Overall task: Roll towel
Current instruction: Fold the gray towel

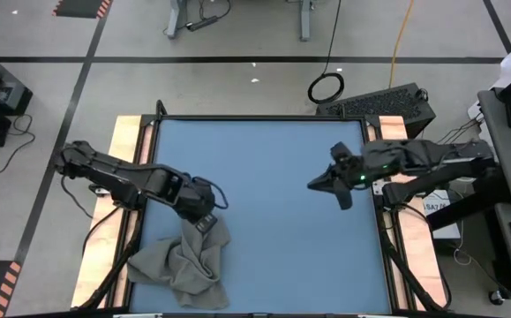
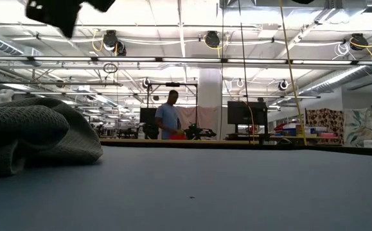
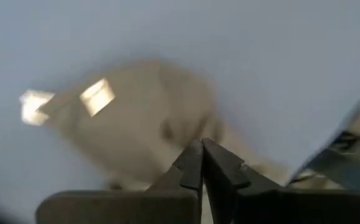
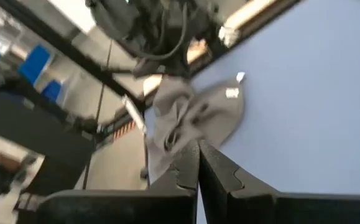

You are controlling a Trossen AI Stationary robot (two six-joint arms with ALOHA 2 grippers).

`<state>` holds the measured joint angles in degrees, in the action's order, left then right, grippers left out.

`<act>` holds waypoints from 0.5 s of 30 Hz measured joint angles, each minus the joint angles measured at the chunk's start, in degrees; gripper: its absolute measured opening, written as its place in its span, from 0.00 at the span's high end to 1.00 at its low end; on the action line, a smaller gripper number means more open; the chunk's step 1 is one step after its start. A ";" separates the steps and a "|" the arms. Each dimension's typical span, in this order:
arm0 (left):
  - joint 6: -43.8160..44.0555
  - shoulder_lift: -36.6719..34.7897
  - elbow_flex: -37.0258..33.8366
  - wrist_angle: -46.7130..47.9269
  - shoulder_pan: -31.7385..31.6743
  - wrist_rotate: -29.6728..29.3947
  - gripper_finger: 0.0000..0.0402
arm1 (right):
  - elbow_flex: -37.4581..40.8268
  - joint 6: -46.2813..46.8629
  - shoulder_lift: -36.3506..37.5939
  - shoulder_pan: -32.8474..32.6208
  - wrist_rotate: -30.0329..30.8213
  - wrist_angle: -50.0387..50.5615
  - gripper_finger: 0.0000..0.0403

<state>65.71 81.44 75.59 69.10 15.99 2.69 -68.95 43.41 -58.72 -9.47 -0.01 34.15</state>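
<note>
Blue table [image 1: 273,203] bears a crumpled towel [image 1: 184,261], likely soft and light, best pinched at a free edge; left gripper [image 1: 204,219] over it and right gripper [image 1: 321,184] well apart both look clenched, empty.

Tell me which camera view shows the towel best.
The high view: the whole crumpled grey towel lies on the table's near-left part. The low view shows only a side edge, the right wrist view shows it small and distant, and the left wrist view shows it blurred.
</note>
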 joint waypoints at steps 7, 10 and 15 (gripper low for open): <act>1.08 2.59 -2.02 5.62 -1.06 2.72 0.73 | 0.00 0.93 -2.17 -0.07 -5.66 3.74 1.00; 1.63 2.35 -6.55 7.09 -3.27 2.46 0.63 | 0.00 0.43 -2.20 -0.09 -7.77 5.16 1.00; 2.75 1.77 -13.58 5.93 -6.71 3.87 0.55 | 0.02 -0.47 -1.81 -2.10 -10.23 9.44 1.00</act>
<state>68.46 83.20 62.01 75.02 9.28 6.56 -68.93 42.94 -60.53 -11.58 -10.24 43.59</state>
